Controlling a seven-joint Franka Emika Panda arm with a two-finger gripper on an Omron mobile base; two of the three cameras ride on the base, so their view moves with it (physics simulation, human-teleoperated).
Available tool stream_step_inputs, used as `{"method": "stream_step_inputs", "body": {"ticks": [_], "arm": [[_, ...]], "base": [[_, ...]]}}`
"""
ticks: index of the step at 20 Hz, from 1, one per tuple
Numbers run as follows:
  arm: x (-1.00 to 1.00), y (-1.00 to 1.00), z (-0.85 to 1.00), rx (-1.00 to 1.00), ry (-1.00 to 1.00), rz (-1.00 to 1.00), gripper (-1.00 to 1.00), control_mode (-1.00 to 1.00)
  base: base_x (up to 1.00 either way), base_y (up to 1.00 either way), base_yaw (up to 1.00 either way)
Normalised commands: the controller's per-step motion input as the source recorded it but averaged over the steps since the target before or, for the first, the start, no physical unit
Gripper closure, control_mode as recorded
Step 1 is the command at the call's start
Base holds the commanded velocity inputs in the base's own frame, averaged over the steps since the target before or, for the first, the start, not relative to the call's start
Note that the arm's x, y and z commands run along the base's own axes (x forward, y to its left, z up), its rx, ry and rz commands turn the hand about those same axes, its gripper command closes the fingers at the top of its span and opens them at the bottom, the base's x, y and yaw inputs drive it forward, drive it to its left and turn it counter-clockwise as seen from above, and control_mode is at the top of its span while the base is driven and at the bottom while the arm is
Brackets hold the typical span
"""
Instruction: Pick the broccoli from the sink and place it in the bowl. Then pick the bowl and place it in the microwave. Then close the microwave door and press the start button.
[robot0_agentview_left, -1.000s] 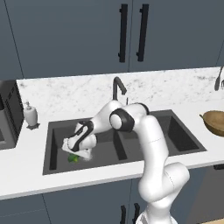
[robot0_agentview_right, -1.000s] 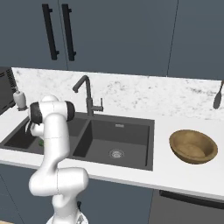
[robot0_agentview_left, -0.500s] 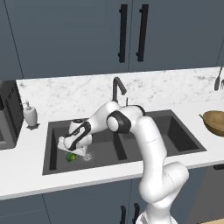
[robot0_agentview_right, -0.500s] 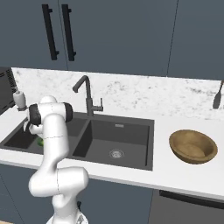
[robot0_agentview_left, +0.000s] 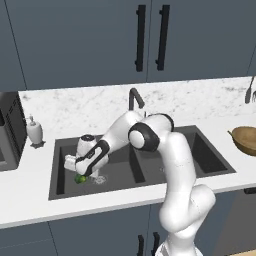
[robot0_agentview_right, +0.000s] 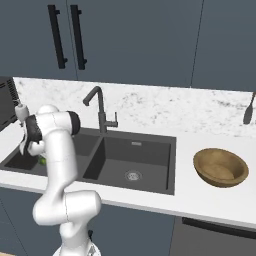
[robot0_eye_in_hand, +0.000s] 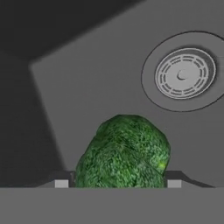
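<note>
Holding the broccoli (robot0_eye_in_hand: 123, 153) squarely between the fingers (robot0_eye_in_hand: 117, 183) is what I need to get right here. In the hand view the floret sits dead centre between the two tips, one tip flush against each flank, so I read the fingers as closed onto it at roughly its own width. It looks to be resting on the floor of the sink (robot0_agentview_left: 64, 150), in the left basin, with the round silver drain (robot0_eye_in_hand: 183, 74) up and to one side of the fingers and well clear of them.

My judgement: the grip is made or very nearly made, so the next move should be a straight lift, slow enough that the bumpy crown does not roll out from the tips. It is soft and uneven, so I would not squeeze harder than it takes.

The basin wall stands close beside the fingers, and the tall faucet (robot0_agentview_left: 134, 97) rises behind the arm; I would go up first, then sideways. The bowl (robot0_agentview_right: 220, 166) waits on the counter (robot0_agentview_right: 165, 200) far beyond the right basin, well apart from the fingers. A soap dispenser (robot0_agentview_left: 34, 131) stands near the sink's left rim, and the microwave (robot0_agentview_left: 9, 132) lies further left.
</note>
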Motion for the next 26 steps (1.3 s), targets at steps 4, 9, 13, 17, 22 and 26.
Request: {"method": "stream_step_inputs", "body": {"ticks": [4, 9, 13, 17, 22, 26], "arm": [[-0.46, -0.11, 1.00, 0.01, -0.37, 0.00, 1.00, -1.00], [-0.47, -0.13, 1.00, 0.04, -0.36, 0.00, 1.00, -1.00], [-0.58, -0.04, 1.00, 0.09, -0.25, 0.00, 1.00, -1.00], [-0.56, -0.04, 1.00, 0.11, -0.18, 0.00, 1.00, -1.00], [-0.46, -0.04, 1.00, 0.12, -0.16, 0.00, 1.00, -1.00], [-0.32, 0.00, 1.00, 0.12, -0.16, 0.00, 1.00, -1.00]], "base": [[0.00, 0.00, 0.00], [0.00, 0.00, 0.00], [0.00, 0.00, 0.00], [0.00, 0.00, 0.00], [0.00, 0.00, 0.00], [0.00, 0.00, 0.00]]}}
